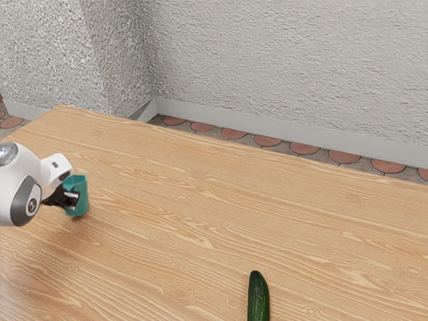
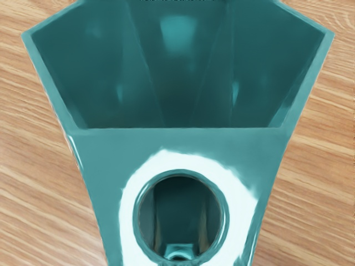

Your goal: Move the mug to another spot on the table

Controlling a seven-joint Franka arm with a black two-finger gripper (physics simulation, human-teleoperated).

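One mug (image 1: 77,194) right at the gripper (image 1: 68,198) tip, directly under the hand, open mouth facing it, handle ring on the wrist side; clenched or released, can't tell; cucumber (image 1: 258,295) lies well apart.

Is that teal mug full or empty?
Empty: looking into the mug from the wrist view, its teal inner walls are bare, with nothing inside.
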